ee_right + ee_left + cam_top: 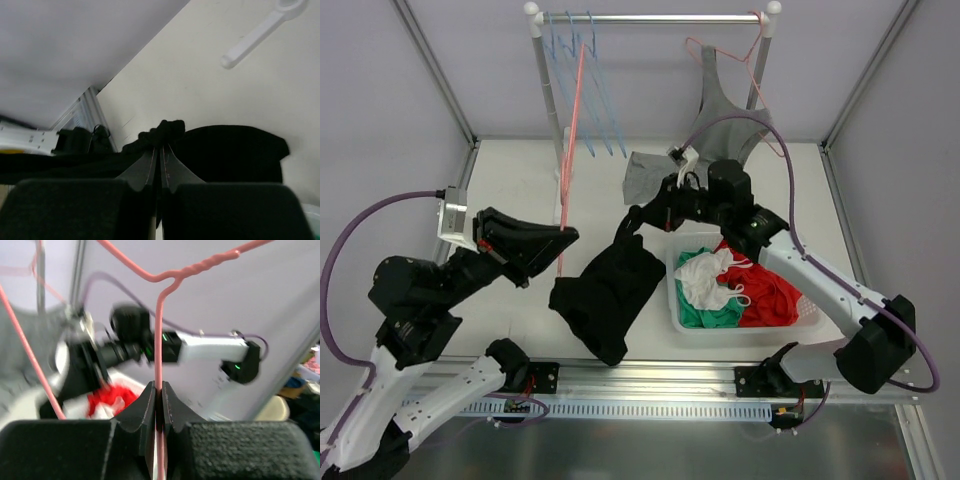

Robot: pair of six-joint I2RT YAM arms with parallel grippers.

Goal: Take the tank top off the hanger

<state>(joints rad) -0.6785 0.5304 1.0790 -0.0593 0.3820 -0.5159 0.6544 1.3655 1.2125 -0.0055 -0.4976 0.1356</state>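
The left pincer [568, 236] was shut tight on a thin shoulder of the pink hanger [571, 150]. In its own cam the two fingers [145, 405] met w/ the wire squeezed btwn them. The right pincer [642, 215] was pinched shut on a bunched bit of the black tank top [608, 295]. The rest of the top hung down from that pincer & lay in a heap on the table [510, 180], below & between both pincers, close by the low end of the hanger. I couldn't tell if a strap was still looped on the wire.

What could go wrong, I think: if a strap was hooked & the right pincer pulled away fast, the cloth could snag & yank the hanger out of the left pincer, b/c that wire is so thin & smooth. The top could also slip free, since the right pincer held only a small fold. The white bin [750, 330] of clothes sat right beside the right pincer, so the top might drag over its rim.

Hanger: hard, skinny wire, twisted at the neck. Top: soft, floppy, dark, wrinkly. Pincer fingers: black, pointy tips, rough pads behind. Bin: stiff & boxy.
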